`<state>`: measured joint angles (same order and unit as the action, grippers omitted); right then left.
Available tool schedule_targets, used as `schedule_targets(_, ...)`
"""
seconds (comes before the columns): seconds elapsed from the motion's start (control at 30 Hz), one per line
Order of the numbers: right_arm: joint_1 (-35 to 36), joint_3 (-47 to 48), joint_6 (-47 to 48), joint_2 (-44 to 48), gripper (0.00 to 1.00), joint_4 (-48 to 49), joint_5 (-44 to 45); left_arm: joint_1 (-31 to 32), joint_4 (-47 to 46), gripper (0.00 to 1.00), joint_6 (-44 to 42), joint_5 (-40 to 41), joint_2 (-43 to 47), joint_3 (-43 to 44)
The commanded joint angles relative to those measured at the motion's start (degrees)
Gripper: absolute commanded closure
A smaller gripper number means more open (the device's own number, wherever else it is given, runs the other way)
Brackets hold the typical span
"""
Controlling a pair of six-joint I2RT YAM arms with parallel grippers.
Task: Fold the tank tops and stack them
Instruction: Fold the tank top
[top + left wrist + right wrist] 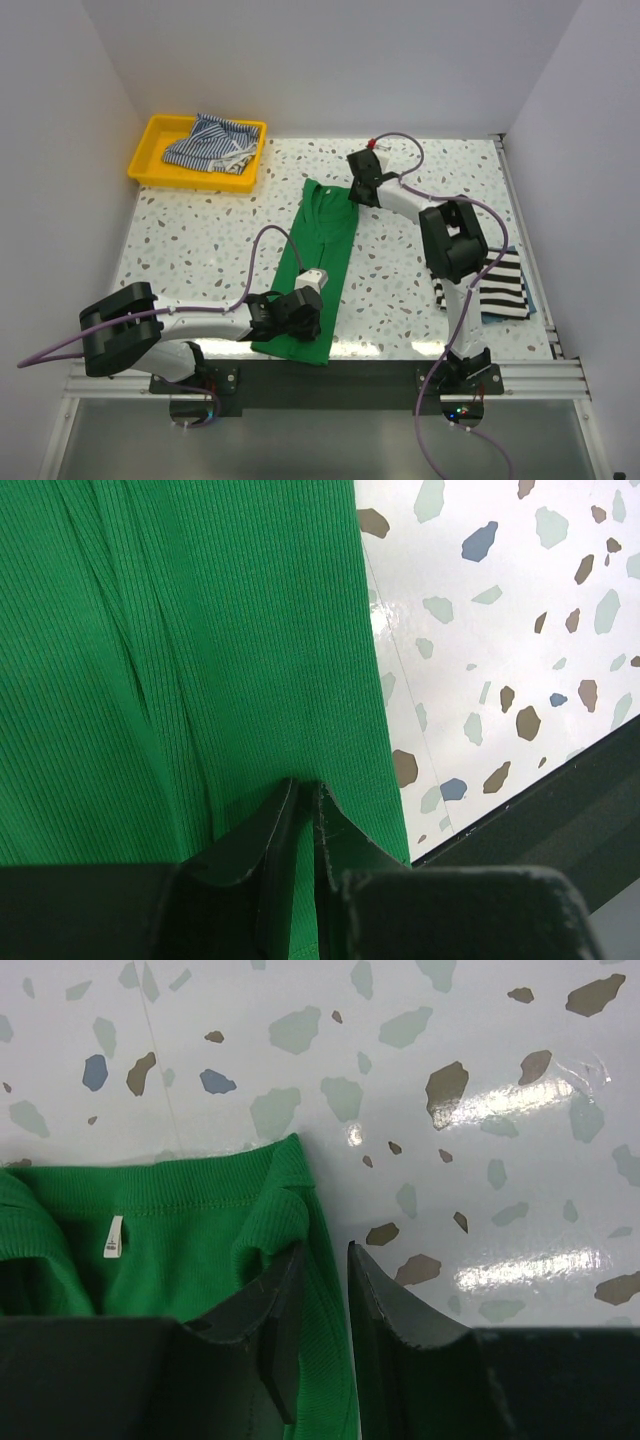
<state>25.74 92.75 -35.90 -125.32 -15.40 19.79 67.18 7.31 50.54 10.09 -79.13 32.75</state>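
The bright green tank top (322,240) lies as a long narrow strip down the middle of the table. My left gripper (300,318) is at its near end; in the left wrist view the gripper (305,782) is shut on the green cloth (200,630) close to its right edge. My right gripper (356,195) is at the far right corner; in the right wrist view it (325,1248) is mostly shut, its jaws astride the edge of the green top (180,1230). The blue-and-white striped top (212,142) lies crumpled in the tray. The black-and-white striped top (505,285) lies at the right, partly behind my right arm.
The yellow tray (150,152) stands at the far left corner. The table's black front rail (560,800) runs just on the near side of my left gripper. White walls close in the table on three sides. A white label (113,1236) shows inside the green top's neckline.
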Motion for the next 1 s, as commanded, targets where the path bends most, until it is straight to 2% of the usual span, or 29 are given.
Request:
schedule_targets(0.0,0.5,2.0,-0.6,2.1,0.72,0.9,-0.1,0.2,2.2,0.84,0.3,0.1,-1.1,0.0)
schedule_targets(0.6,0.9,10.0,0.7,-8.6,0.71,-5.4,-1.0,0.2,2.4,0.83,0.1,-0.5,-0.9,0.4)
schedule_targets(0.77,0.1,12.5,2.8,-10.3,0.72,-9.3,3.1,0.1,1.9,0.83,0.1,-0.8,-1.4,1.3)
schedule_targets(0.87,-1.2,13.5,4.3,-10.5,0.72,-10.3,4.8,-0.6,1.1,0.81,-0.4,-0.7,-3.9,3.5)
schedule_targets(0.97,-3.0,17.4,6.5,-12.0,0.71,-10.9,5.6,-4.1,-2.4,0.81,-1.6,-3.7,-7.5,5.0)
